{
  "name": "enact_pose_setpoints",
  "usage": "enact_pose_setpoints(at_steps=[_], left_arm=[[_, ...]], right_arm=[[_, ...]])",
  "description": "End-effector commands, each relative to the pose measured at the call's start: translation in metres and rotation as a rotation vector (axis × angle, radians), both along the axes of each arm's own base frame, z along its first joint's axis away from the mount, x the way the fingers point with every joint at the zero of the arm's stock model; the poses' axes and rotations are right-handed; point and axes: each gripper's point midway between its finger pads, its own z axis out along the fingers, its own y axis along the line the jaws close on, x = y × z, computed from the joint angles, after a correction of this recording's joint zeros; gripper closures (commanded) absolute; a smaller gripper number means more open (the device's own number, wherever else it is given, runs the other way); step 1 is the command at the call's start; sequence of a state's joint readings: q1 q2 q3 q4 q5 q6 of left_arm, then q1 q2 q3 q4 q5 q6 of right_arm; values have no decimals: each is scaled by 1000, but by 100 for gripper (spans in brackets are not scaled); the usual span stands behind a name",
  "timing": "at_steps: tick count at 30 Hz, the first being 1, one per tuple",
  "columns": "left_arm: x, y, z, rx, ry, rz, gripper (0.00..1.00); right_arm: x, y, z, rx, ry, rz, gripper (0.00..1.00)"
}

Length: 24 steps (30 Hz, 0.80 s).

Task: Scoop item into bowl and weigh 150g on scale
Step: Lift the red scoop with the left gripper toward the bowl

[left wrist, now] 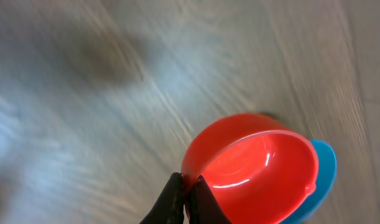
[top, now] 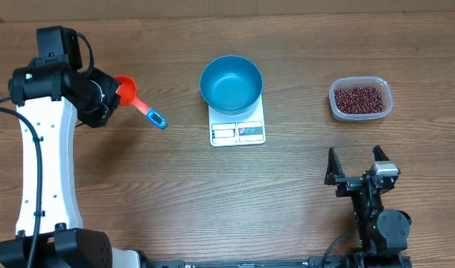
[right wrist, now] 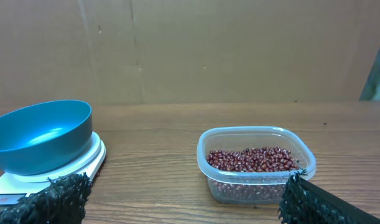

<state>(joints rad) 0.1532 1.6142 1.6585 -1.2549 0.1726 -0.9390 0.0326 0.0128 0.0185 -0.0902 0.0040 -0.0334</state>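
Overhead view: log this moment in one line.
left gripper: jaws shut on red scoop rim | right gripper: jaws open | bowl: empty, on scale | beans: in clear tub

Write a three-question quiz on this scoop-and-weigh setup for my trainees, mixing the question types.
1. True or false: the blue bowl sits on the scale.
2. Where are the beans? A in the bowl; B in the clear tub; C loose on the scale.
3. Which gripper holds the red scoop?
Key: 1 true. 2 B. 3 The left gripper, shut on the scoop's rim; the right gripper stands open and empty.
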Motion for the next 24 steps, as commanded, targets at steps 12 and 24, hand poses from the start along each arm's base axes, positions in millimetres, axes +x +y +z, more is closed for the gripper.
enact_pose_setpoints(at_steps=[12,24], left_arm=[[0,-41,4,-85,7,-50,96],[8,-74,6,-39,-26,-69,96]], right_arm=[[0,-2,-1,-1,-6,-8,0],[-3,10,35,103,-147,63,0]])
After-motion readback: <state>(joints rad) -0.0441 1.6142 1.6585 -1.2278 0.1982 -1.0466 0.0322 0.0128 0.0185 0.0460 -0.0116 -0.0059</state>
